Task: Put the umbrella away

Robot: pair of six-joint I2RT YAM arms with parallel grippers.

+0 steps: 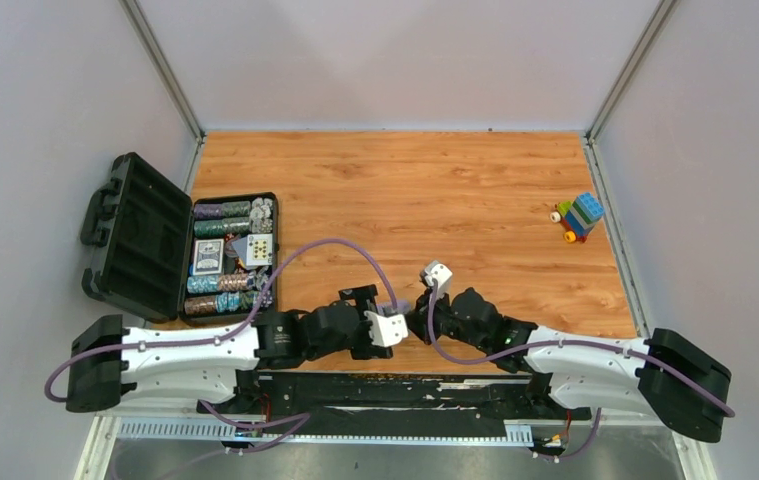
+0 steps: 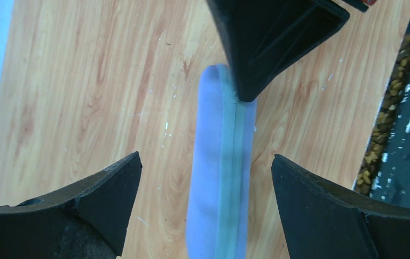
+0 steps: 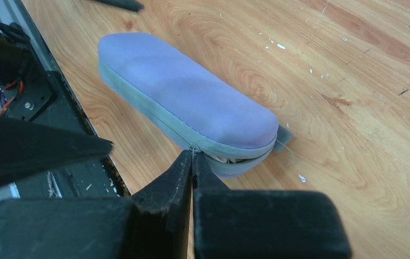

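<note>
Right gripper (image 3: pixel 193 157) pinches the zipper (image 3: pixel 194 147) of the lilac case (image 3: pixel 186 97).

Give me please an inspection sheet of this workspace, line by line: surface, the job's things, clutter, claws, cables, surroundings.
surface: wooden table, with small white specks and scuffs.
job's things: umbrella not seen; lilac case lies near the front edge, zip partly open at one end.
clutter: open black chip box at the left; toy blocks at the far right.
claws: left claw open, over the case; right claw shut on the zip pull.
cables: purple cables loop over both arms.
surroundings: plain grey walls, metal frame posts.
</note>
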